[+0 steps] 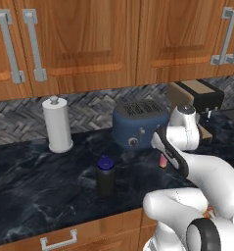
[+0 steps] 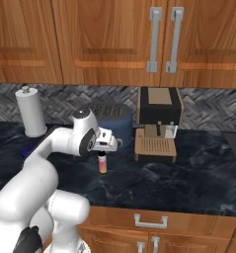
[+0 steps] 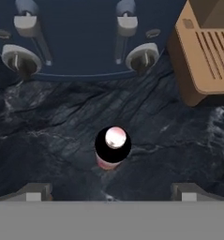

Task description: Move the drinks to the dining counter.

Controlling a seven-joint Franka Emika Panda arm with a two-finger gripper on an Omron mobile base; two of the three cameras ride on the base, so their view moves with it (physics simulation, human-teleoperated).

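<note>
Hand view: the tiny pink-and-white bottle [image 3: 112, 149] is seen cap-on, upright on the marbled counter [image 3: 48, 145], directly beneath the tool [image 3: 111, 191], centred between its widely spread, empty fingers. A straight descent along the bottle's vertical axis is judged sufficient.

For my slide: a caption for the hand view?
Open gripper poised above the pink bottle, toaster beyond.

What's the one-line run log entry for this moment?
phase: pre-grasp | gripper: open, above pink bottle | pink bottle: upright on counter, ungrasped | black bottle: upright on counter | delivered: none seen
</note>
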